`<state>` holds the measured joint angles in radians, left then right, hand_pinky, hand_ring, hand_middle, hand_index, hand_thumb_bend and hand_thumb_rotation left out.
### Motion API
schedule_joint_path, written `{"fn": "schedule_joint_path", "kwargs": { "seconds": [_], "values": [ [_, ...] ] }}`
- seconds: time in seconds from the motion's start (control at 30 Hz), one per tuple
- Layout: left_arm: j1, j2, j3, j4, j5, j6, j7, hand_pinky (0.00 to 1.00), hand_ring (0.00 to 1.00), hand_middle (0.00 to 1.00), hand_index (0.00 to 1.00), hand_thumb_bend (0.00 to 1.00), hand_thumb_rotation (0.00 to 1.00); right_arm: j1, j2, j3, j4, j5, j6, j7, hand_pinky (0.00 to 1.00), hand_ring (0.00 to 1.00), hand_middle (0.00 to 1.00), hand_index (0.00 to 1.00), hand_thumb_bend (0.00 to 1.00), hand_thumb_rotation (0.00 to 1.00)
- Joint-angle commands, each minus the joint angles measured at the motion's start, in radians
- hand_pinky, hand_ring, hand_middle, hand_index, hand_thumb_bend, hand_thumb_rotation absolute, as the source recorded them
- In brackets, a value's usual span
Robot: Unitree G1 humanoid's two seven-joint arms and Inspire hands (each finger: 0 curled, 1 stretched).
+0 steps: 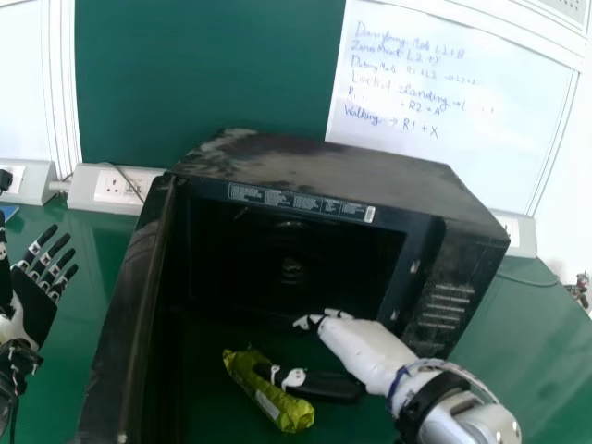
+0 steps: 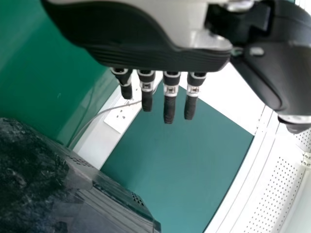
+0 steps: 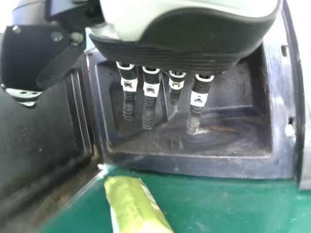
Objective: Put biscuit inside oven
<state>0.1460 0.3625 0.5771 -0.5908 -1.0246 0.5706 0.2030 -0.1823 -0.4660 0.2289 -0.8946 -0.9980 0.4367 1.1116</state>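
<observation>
Currently, biscuit packet (image 1: 294, 412): yellow-green, lying on the counter (image 1: 513, 356) before the mouth of the oven (image 1: 333, 171), outside the cavity and below the right hand.
Right hand (image 1: 359, 350): released, fingers straight and pointing toward the oven's interior; its thumb overlaps the packet in the head view but does not grip it.
Left hand (image 1: 35, 310): released, fingers extended, off to the left side of the oven.
Oven door (image 1: 129, 324): swung open on the left side, near the packet.
Behind the oven: green board (image 1: 250, 65), white sheet with handwriting (image 1: 435, 102), wall sockets (image 1: 116, 188).
</observation>
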Motion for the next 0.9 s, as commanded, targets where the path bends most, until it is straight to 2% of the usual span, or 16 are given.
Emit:
{"fn": "schedule_joint_path", "kwargs": {
  "seconds": [0.0,0.1,0.3,0.43,0.6,0.7,0.87],
  "values": [
    [-0.006,-0.001,-0.008,-0.019,-0.003,-0.005,-0.001,1.0,0.96,0.9,0.91,0.27,0.24,-0.038,-0.01,0.023,0.0,-0.05,-0.019,0.044,0.71,0.77,0.79,0.83,0.9,0.65],
    [-0.006,-0.003,-0.008,-0.028,-0.009,-0.003,0.006,1.0,0.96,0.9,0.91,0.26,0.24,-0.066,0.019,0.052,0.013,-0.142,-0.019,0.125,0.71,0.77,0.78,0.81,0.9,0.65],
    [-0.002,-0.002,-0.003,-0.03,-0.023,-0.004,0.006,1.0,0.96,0.9,0.91,0.27,0.24,-0.044,0.111,0.079,0.014,-0.283,-0.049,0.166,0.68,0.74,0.75,0.77,0.91,0.6],
    [-0.002,0.001,-0.002,-0.032,-0.03,0.002,0.018,1.0,0.95,0.89,0.9,0.28,0.24,-0.018,0.174,0.093,0.018,-0.36,-0.087,0.151,0.63,0.7,0.72,0.74,0.93,0.6],
    [-0.002,0.007,0.001,-0.031,-0.035,0.004,0.02,1.0,0.97,0.9,0.89,0.27,0.24,0.022,0.268,0.11,0.031,-0.486,-0.142,0.134,0.67,0.75,0.76,0.75,0.93,0.64],
    [-0.001,0.007,0.002,-0.033,-0.036,0.005,0.022,1.0,0.98,0.92,0.92,0.27,0.24,0.052,0.327,0.113,0.039,-0.55,-0.171,0.134,0.71,0.79,0.8,0.79,0.94,0.63],
    [0.002,0.004,0.0,-0.028,-0.031,0.001,0.014,1.0,0.99,0.92,0.93,0.26,0.25,0.094,0.394,0.12,0.052,-0.617,-0.217,0.113,0.69,0.79,0.8,0.8,0.96,0.64]
  ]
}}
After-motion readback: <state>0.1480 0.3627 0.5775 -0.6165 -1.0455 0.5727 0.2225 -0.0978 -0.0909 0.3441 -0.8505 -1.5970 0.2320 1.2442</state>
